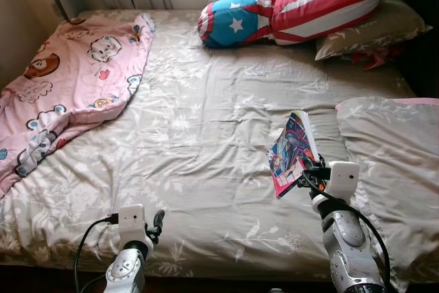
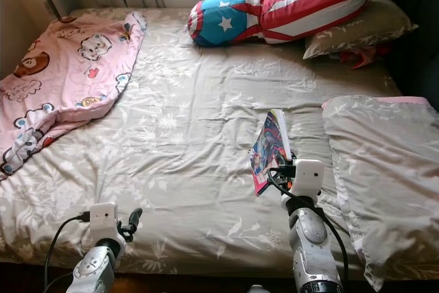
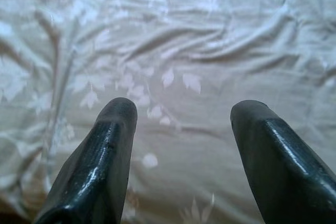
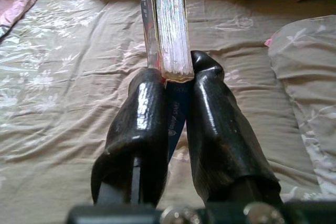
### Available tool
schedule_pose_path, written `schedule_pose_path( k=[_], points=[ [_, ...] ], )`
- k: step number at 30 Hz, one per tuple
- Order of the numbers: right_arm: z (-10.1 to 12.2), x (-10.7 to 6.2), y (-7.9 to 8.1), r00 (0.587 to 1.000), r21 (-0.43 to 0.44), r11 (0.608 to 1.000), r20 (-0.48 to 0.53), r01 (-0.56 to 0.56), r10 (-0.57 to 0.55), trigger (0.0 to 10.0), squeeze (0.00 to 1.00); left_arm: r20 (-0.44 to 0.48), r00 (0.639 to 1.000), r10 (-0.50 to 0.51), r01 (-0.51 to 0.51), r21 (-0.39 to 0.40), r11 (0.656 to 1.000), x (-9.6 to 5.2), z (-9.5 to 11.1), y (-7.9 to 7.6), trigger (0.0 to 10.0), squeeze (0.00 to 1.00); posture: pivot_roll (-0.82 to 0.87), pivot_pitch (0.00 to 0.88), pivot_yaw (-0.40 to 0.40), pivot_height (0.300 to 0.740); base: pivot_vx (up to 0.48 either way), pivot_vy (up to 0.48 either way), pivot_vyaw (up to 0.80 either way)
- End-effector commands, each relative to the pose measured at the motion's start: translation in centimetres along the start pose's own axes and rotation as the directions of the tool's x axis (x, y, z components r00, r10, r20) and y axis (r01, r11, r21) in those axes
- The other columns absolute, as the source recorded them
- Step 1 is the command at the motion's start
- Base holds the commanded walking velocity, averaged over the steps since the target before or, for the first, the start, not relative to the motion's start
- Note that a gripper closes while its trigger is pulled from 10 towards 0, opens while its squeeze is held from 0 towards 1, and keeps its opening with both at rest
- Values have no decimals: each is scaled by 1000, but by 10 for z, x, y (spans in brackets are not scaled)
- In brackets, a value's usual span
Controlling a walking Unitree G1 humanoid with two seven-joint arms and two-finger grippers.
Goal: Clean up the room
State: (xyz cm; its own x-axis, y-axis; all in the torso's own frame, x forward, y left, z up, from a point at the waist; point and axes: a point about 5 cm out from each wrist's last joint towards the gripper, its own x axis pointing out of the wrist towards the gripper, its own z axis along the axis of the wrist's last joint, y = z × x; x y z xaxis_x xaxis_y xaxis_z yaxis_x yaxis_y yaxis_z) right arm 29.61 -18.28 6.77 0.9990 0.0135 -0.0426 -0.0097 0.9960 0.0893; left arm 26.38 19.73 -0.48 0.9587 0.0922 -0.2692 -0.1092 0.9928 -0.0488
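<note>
A comic book (image 1: 293, 150) with a bright cover is held upright above the bed's right half, and my right gripper (image 1: 310, 169) is shut on its lower edge. In the right wrist view the book's page edges (image 4: 169, 24) stand between the two black fingers (image 4: 142, 129). My left gripper (image 1: 157, 225) hovers low over the bed's front edge, open, with nothing between its fingers (image 3: 105, 156).
The bed (image 1: 206, 135) has a grey floral cover. A pink cartoon blanket (image 1: 62, 87) lies crumpled at its left. A flag-patterned bolster (image 1: 295, 8) and grey pillows (image 1: 374, 29) sit at the head. Another grey pillow (image 1: 394, 162) lies at the right.
</note>
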Motion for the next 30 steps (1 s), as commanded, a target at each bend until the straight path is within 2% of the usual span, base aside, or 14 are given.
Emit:
schedule_pose_path(
  k=[1, 4, 9, 11, 17, 22, 30],
  points=[
    [9, 0, 0, 999, -19, 1000, 45, -4, 4, 10000, 0, 12, 1000, 28, -28, -19, 999, -4, -2, 5, 10000, 0, -145, 173, 46, 740, 0, 0, 0],
    [9, 0, 2, 999, -15, 1000, 40, -19, 19, 10000, 0, 48, 999, 25, -24, -24, 999, -3, 4, 4, 10000, 0, -149, 173, 45, 735, 0, 0, 0],
    [10, -1, 4, 998, 0, 1000, 58, -26, 26, 10000, 0, 62, 998, 13, -12, -23, 1000, -1, 8, 1, 10000, 0, -155, 168, 50, 691, 0, 0, 0],
    [11, -2, 3, 997, 24, 1000, 79, -18, 17, 10000, 0, 67, 998, 5, -4, -21, 1000, 0, 9, -1, 10000, 0, -154, 166, 52, 691, 0, 0, 0],
    [9, -3, 2, 998, 21, 1000, 59, -18, 16, 10000, 0, 73, 997, -8, 10, -18, 1000, 1, 11, -4, 10000, 0, -157, 161, 56, 691, 0, 0, 0],
    [8, -3, 4, 998, 24, 999, 52, -26, 24, 10000, 0, 76, 997, -14, 15, -18, 1000, 0, 11, -5, 10000, 0, -157, 155, 58, 652, 0, 0, 0],
    [5, -3, 3, 998, 52, 999, 56, -5, 2, 10000, 0, 73, 997, -29, 30, -10, 1000, 0, 11, -5, 10000, 0, -153, 149, 59, 652, 0, 0, 0]
  ],
)
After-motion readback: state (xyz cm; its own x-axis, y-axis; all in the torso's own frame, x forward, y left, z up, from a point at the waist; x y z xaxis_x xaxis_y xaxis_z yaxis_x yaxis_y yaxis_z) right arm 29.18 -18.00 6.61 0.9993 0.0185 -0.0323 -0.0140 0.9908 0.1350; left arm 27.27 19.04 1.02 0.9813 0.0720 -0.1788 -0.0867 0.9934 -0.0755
